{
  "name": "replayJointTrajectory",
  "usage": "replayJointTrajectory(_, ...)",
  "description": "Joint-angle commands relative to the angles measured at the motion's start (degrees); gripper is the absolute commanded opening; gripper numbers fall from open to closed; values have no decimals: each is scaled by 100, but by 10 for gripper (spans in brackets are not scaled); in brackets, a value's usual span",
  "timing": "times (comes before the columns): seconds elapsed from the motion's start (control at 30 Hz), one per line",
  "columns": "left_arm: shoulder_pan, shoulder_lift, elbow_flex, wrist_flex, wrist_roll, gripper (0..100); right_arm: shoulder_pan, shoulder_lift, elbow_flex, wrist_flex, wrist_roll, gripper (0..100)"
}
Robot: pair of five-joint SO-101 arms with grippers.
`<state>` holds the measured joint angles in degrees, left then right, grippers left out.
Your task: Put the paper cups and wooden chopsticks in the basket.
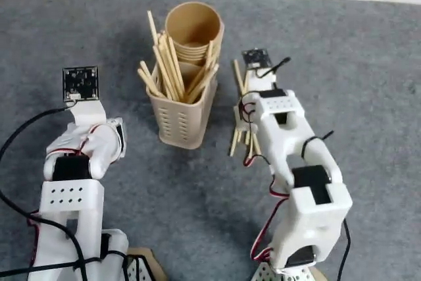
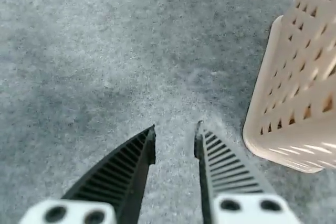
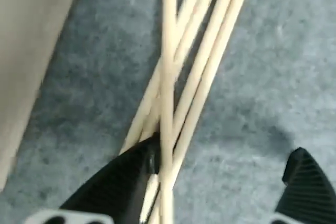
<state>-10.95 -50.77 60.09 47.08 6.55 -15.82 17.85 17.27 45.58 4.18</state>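
No text, label, brand, number or sign is showing legibly in any view. The basket [image 1: 181,123] and the paper cups [image 1: 195,28] are presenting plain, unprinted faces.
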Motion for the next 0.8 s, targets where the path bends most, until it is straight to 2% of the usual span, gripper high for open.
replayJointTrajectory(0.0, -31, -119, -22, -88, 62, 157, -31, 110, -136, -48, 9, 262)
replayJointTrajectory(0.07, -31, -119, -22, -88, 62, 157, -31, 110, -136, -40, 35, 200)
replayJointTrajectory(0.27, -31, -119, -22, -88, 62, 157, -22, 119, -127, 347, -26, 141)
replayJointTrajectory(0.4, -31, -119, -22, -88, 62, 157, 145, 119, -119, 532, -484, 5)
replayJointTrajectory(0.6, -31, -119, -22, -79, 70, 156, 734, 119, -119, 901, -703, 4)
replayJointTrajectory(0.77, -31, -119, -22, -88, 70, 156, 936, 110, -101, 936, -695, 4)
